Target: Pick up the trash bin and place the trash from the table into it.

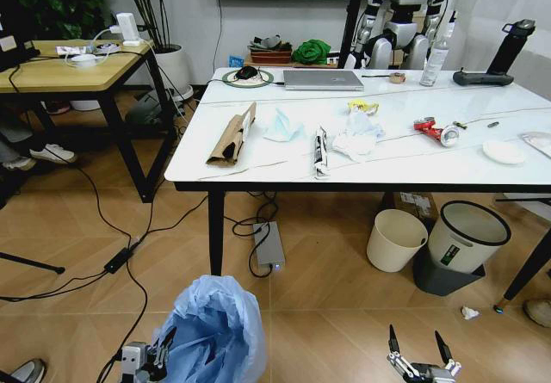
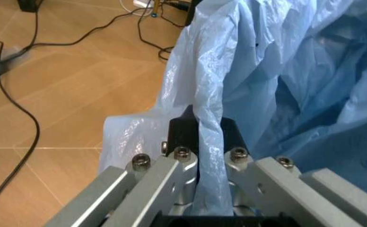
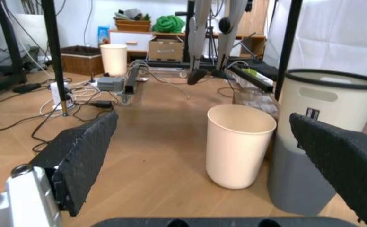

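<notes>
Left gripper (image 1: 159, 349) low at the near left, black fingertips (image 2: 183, 130) pinched tight on a fold of the crinkled blue liner at the rim of the trash bin (image 1: 215, 331), which sits on the wooden floor in front of the table (image 1: 413, 168). Right gripper (image 1: 420, 347) low at the near right, fingers (image 3: 83, 151) spread wide and holding nothing, facing a cream bin (image 3: 239, 144) and a grey bin with a black rim (image 3: 325, 137) under the table's right end. On the marble top, well apart from the trash bin: a brown cardboard strip (image 1: 232, 133), a pale blue mask (image 1: 281, 126), a wrapper (image 1: 320, 152), crumpled white tissues (image 1: 357, 138), a red-white can (image 1: 435, 130). Farther back on the table, a closed laptop (image 1: 323, 79).
</notes>
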